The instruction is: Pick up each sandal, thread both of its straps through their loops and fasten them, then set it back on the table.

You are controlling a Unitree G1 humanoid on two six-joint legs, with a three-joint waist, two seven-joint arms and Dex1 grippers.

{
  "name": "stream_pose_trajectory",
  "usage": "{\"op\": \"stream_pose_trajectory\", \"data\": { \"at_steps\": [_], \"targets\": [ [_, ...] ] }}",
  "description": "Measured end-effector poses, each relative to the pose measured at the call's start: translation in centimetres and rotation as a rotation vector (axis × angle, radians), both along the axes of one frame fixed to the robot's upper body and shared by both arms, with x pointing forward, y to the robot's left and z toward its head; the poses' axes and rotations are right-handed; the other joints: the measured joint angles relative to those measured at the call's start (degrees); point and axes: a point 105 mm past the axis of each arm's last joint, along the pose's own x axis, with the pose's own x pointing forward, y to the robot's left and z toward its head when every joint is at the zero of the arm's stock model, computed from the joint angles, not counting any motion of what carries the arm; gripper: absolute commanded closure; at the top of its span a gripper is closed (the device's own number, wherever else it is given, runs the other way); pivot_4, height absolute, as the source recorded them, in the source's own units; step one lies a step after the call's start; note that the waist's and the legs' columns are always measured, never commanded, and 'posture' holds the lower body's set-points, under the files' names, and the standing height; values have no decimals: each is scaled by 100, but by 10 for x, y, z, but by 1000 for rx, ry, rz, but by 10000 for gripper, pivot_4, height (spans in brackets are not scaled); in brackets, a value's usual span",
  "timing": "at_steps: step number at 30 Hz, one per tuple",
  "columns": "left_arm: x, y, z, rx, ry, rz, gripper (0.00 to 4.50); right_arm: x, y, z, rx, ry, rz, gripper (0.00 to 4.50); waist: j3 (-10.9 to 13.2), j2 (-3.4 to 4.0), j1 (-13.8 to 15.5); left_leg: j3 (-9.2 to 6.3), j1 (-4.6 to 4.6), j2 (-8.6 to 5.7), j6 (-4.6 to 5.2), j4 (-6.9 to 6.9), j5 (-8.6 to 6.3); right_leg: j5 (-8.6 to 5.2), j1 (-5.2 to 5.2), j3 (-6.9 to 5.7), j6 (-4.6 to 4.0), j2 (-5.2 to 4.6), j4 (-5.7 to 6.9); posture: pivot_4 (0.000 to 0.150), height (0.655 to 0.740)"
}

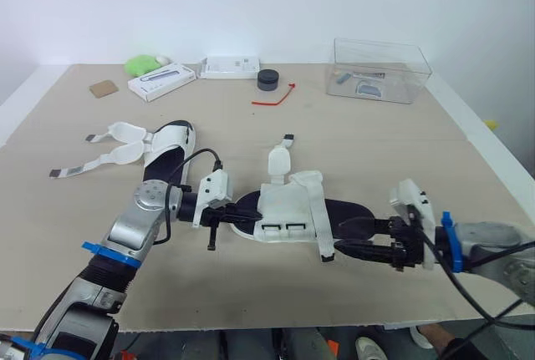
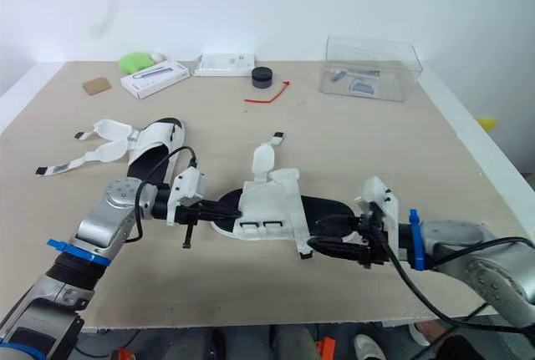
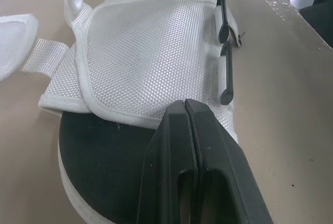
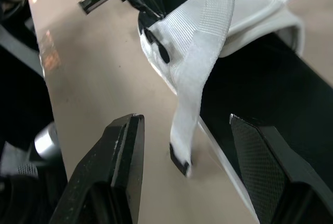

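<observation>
Far across the table [image 1: 351, 151]: clear box [image 1: 380, 70], black disc [image 1: 267, 79], red cord [image 1: 276, 98], white carton [image 1: 161, 82].

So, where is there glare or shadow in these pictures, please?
Left wrist view: bright sheen on the table beyond the sandal. Right wrist view: a reddish glint on the table near its edge. Left eye view: even light, pale reflections on the clear box.
</observation>
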Motion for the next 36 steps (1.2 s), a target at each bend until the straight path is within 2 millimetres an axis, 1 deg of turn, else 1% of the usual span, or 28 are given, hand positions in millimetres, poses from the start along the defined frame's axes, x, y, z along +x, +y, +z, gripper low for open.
{"op": "stream_pose_trajectory", "data": {
  "at_steps": [7, 9, 12, 13, 15, 16, 17, 22, 24, 27, 28, 29, 30, 32, 34, 36],
  "targets": [
    [1, -1, 0, -4, 2, 1, 45000, 3, 6, -12, -20, 48, -13, 16442, 0, -1, 1, -3, -8, -2, 3, 0, -2, -2, -1, -2, 5, -3, -5, 1500, 7400],
    [1, -1, 0, -5, 2, 3, 45000, 2, 8, -12, -22, 49, -7, 16442, 0, -1, 1, -3, -8, -3, 3, 0, -2, -2, -1, -1, 5, -3, -5, 1500, 7400],
    [1, -1, 0, -5, 9, 8, 45000, -1, 14, -12, -19, 66, 19, 24085, 0, -1, -1, -6, -7, -2, 4, 1, -2, -1, -1, -4, 6, -2, -5, 1500, 7400],
    [2, -1, 0, -5, 10, 8, 45000, -2, 15, -13, -19, 77, 21, 28491, 0, -1, 0, -7, -8, -2, 4, 1, -2, -1, -1, -5, 6, -2, -5, 1500, 7400],
    [2, -1, 0, -5, 11, 9, 45000, -4, 15, -17, -26, 110, 21, 39910, 0, -1, 0, -6, -8, -2, 4, 1, -2, -1, -1, -4, 5, -2, -5, 1500, 7400],
    [2, -1, 0, -5, 11, 9, 45000, -5, 15, -18, -28, 122, 20, 43345, 0, -1, 0, -6, -8, -2, 4, 2, -2, -1, -1, -4, 6, -2, -5, 1500, 7400],
    [2, -1, 0, -5, 11, 9, 45000, -5, 16, -19, -26, 130, 23, 44330, 0, -1, -1, -6, -8, -3, 4, 2, -2, -1, -1, -4, 6, -2, -5, 1500, 7400],
    [2, -2, 0, -5, 11, 10, 45000, -6, 19, -16, -19, 174, 39, 44330, 0, -1, -2, -8, -8, -2, 4, 2, -2, -1, -1, -5, 6, -2, -5, 1500, 7400],
    [2, -2, 0, -6, 12, 11, 45000, -4, 19, -10, 12, 206, 34, 44330, 0, -2, -6, -6, -8, -2, 4, 3, -2, 0, -1, -3, 6, -1, -5, 1500, 7400],
    [2, -1, 0, -6, 13, 12, 45000, 9, 21, 14, 115, 237, 10, 44330, 1, -2, -10, -4, -8, -3, 4, 6, -2, 5, 0, -1, 7, -1, -5, 1500, 7400],
    [2, -1, 0, -7, 13, 12, 45000, 14, 22, 28, 166, 252, 10, 44330, 1, -2, -14, -4, -8, -2, 4, 7, -2, 7, 0, 0, 6, -1, -5, 1500, 7400],
    [2, -2, 0, -8, 13, 12, 45000, 18, 24, 37, 196, 254, 12, 44330, 1, -2, -15, -4, -8, -2, 4, 7, -2, 9, 0, 0, 3, -1, -5, 1500, 7400],
    [2, -2, 0, -8, 14, 12, 45000, 24, 27, 52, 239, 254, 18, 44330, 1, -2, -14, -6, -8, -1, 4, 7, -2, 12, 0, -1, -1, 0, -5, 1500, 7400],
    [2, -2, 0, -9, 15, 12, 45000, 32, 32, 68, 288, 262, 10, 44330, 1, -3, -7, -11, -11, 0, 4, 6, -2, 19, 0, -5, -17, 2, -6, 1500, 7400],
    [2, -3, 0, -10, 16, 11, 45000, 41, 36, 72, 315, 284, -12, 44330, 1, -3, -7, -11, -16, 0, 5, 6, -3, 20, -2, -6, -22, 0, -6, 1500, 7400],
    [2, -3, 0, -11, 17, 10, 45000, 47, 38, 68, 311, 321, -46, 44330, 1, -3, -7, -10, -24, -1, 12, 5, -7, 22, -6, -6, -25, -4, -9, 1500, 7400]
  ]
}}
